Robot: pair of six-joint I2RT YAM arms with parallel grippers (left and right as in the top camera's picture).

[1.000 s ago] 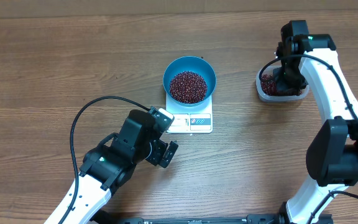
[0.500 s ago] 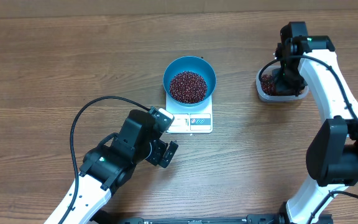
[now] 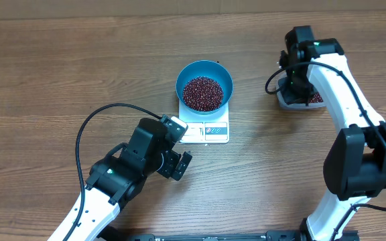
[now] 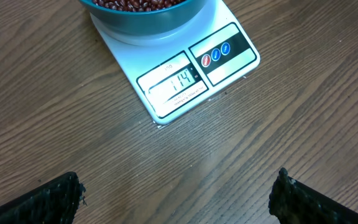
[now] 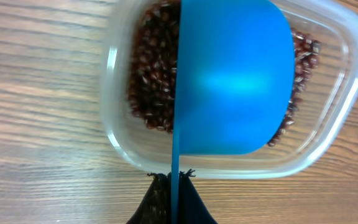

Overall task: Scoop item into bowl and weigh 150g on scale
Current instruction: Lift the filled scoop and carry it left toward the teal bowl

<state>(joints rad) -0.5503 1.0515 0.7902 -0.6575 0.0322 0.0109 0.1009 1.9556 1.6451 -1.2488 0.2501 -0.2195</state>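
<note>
Many beans (image 3: 202, 93) lie in the bowl (image 3: 228, 77), which stands on the scale (image 3: 206, 132); its display (image 4: 173, 83) reads 114. More beans lie in the tub (image 5: 118, 124). We see the left gripper (image 4: 176, 199) with jaws wide apart, holding nothing, near the scale's front. The right gripper (image 5: 173, 186) clamps the scoop (image 5: 235, 81) by its handle, over the tub.
</note>
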